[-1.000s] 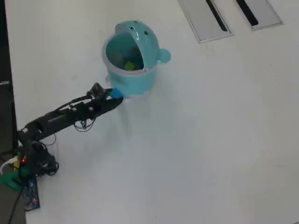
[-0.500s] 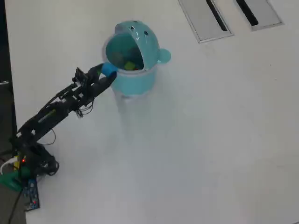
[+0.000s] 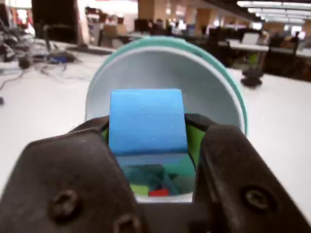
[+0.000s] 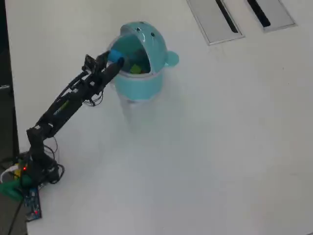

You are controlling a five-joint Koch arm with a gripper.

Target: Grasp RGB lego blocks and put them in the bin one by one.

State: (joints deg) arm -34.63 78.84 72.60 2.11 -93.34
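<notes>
The blue block [image 3: 147, 121] sat pinched between my two dark jaws, filling the middle of the wrist view, its flat face toward the camera. My pincer [image 3: 148, 145] was clamped on it from both sides, with a strip of green showing against the inside of each jaw. In the overhead view the blue block [image 4: 116, 55] appeared as a small bright patch at the tip of my arm [image 4: 68, 100], right at the bin's rim on its nine o'clock side.

Below the block, down between my jaws, I could see into the bin [image 3: 214, 82]: a red block [image 3: 158, 192] and a yellow-green block [image 3: 138, 189] lay on its bottom, close together, the red one toward three o'clock of the green. Behind the blue block rose the pale inside of the domed lid [image 3: 160, 68], hinged open and ringed by a teal edge.

From overhead, the bin [image 4: 139, 85] stood on the white bench [image 4: 220, 147] toward the twelve o'clock part of the frame, its lid [image 4: 146, 32] tipped back toward twelve o'clock and bearing two dark dots. A small knob [image 4: 171, 59] stuck out at the bin's three o'clock. My arm reached up from its base [image 4: 34, 169] at about eight o'clock of the bin. Two grey slotted panels [image 4: 215, 19] lay in the bench at the frame's one o'clock, well apart from the bin.
</notes>
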